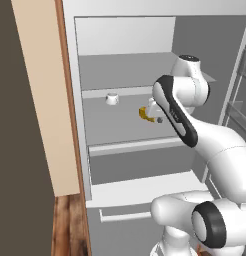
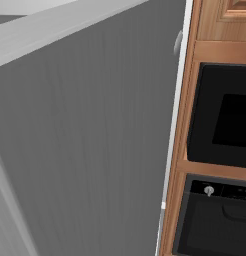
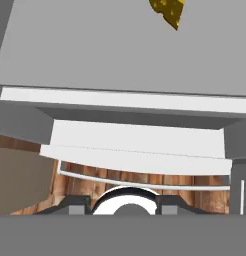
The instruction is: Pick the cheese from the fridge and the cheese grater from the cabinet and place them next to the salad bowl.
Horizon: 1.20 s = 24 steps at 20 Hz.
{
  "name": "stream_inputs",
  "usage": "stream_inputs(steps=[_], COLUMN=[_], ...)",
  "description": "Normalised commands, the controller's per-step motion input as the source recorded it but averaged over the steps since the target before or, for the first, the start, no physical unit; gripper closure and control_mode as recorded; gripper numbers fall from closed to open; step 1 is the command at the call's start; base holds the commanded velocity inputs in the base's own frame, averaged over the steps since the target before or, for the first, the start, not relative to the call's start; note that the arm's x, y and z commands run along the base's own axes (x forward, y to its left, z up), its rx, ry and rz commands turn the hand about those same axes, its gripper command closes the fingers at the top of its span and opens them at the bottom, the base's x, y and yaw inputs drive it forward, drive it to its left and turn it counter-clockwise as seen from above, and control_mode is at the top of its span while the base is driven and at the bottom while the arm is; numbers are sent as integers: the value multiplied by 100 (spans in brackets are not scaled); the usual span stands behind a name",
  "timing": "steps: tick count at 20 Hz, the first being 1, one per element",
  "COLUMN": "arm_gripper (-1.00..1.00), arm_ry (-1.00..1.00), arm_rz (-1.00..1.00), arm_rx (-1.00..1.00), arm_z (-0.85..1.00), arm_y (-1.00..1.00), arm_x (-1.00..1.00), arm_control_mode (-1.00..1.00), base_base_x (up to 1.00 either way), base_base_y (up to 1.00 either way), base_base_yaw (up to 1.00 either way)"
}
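Observation:
The fridge (image 1: 126,145) stands open with my arm reaching onto its middle shelf. The cheese (image 1: 143,113), a small yellow-orange wedge, is on the left side of my gripper (image 1: 151,116), clear of its fingers. The fingers are open and neither pinch it nor touch it. In the hand view the cheese (image 3: 168,11) shows at the top edge over the grey shelf, far from the bottom of that view. The cheese grater and the salad bowl are out of view.
A small white cup (image 1: 111,98) stands on the same shelf, left of the cheese. The fridge door (image 2: 85,140) rises close on the right, beside wooden cabinetry holding a black microwave (image 2: 222,117) and oven (image 2: 215,220). A tan side panel (image 1: 42,100) borders the fridge on the left.

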Motion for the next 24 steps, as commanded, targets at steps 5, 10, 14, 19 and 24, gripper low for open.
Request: stream_inputs(steps=[5,10,14,19,24], arm_gripper=[-100,-100,-100,-100,-100], arm_ry=[-7,-15,-2,-1,0], arm_rz=[0,0,0,-1,-2], arm_rx=[-1,0,-3,-7,-2], arm_z=[-1,0,-26,-16,-2], arm_y=[8,41,6,0,-20], arm_x=[6,-21,-23,1,68], arm_control_mode=[-100,-100,-100,-100,-100], base_base_x=[0,0,0,0,0], base_base_y=[0,0,0,0,0], base_base_yaw=[0,0,0,0,0])
